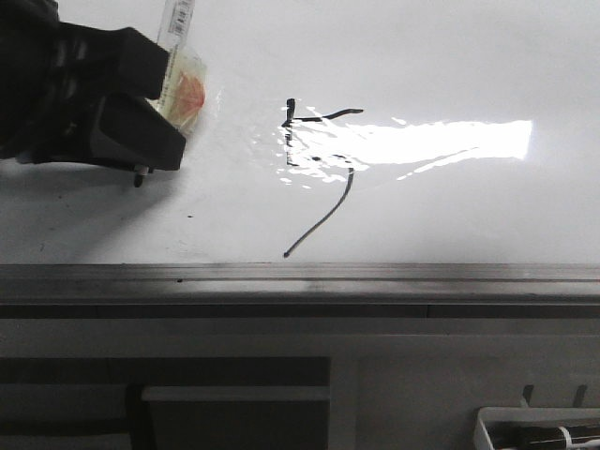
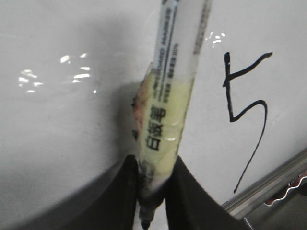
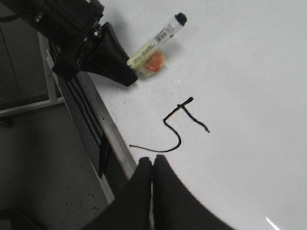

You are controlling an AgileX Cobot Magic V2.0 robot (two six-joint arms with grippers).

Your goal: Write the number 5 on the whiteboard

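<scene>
**5 is on the board, left gripper clamped on the marker**

Front view: the number 5 [image 1: 317, 173] sits mid-board on the whiteboard [image 1: 450, 56], partly washed out by glare; its tail ends just above the grey edge strip [image 1: 300, 273]. The left gripper [image 1: 141, 103] is off to the left of the digit, well apart from it, clenched on the marker [image 1: 178, 56]. Tip [image 1: 138, 178] pokes out below the jaws; can't tell if it's touching the board. Right gripper isn't in this view.

Left wrist view: jaws pinch the marker [image 2: 168, 100] low on the barrel, near the tip end, long body sticking out past them. Label has Chinese characters, "白板笔", plus small Latin print too blurred to read. A yellowish wrap covers the grasped part of the barrel, likely padding for grip. The number 5 [image 2: 244, 108] is clear here: top bar, short vertical, long tail.

Right wrist view: the right gripper [image 3: 152, 165] is closed with nothing in it, fingers pressed together, held high, well away from the number 5 [image 3: 178, 129]. Marker cap end [image 3: 181, 18] is black.

Handling judgement: marker is light, rigid, smooth plastic, so it slips or pivots if held far from the tip; a low grip is right. Board is glossy and hard; ink probably smears if brushed.
</scene>
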